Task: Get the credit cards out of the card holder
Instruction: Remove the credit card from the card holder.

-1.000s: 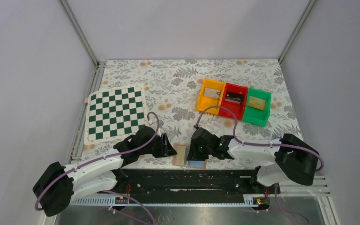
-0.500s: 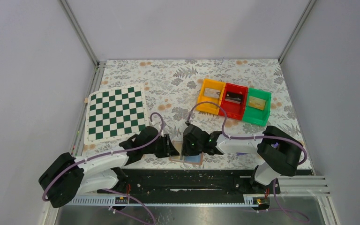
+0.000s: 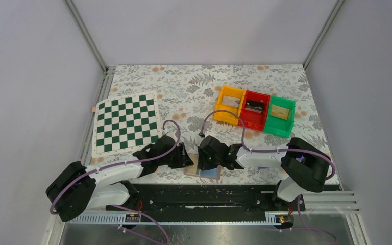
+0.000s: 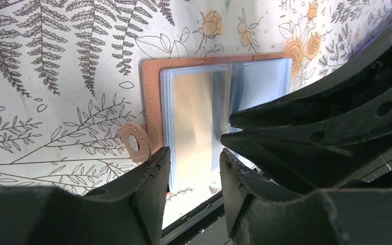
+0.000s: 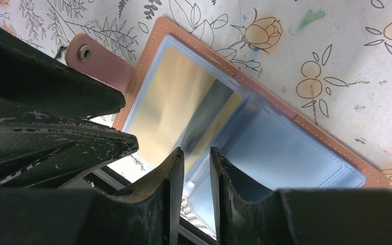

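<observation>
The card holder lies open at the near edge of the floral table, between my two grippers. A yellowish card sits in the sleeve beside the snap tab. My left gripper is spread above the holder. My right gripper is nearly closed; whether it pinches a sleeve I cannot tell.

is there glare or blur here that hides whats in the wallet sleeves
Left wrist: a yellowish card shows in the clear sleeve of the open card holder, but no card print reads; the fingers of the left gripper are soft. Right wrist: same card, right gripper blurred up close. Top external: even light, sharp, arms cover most of the holder.
</observation>
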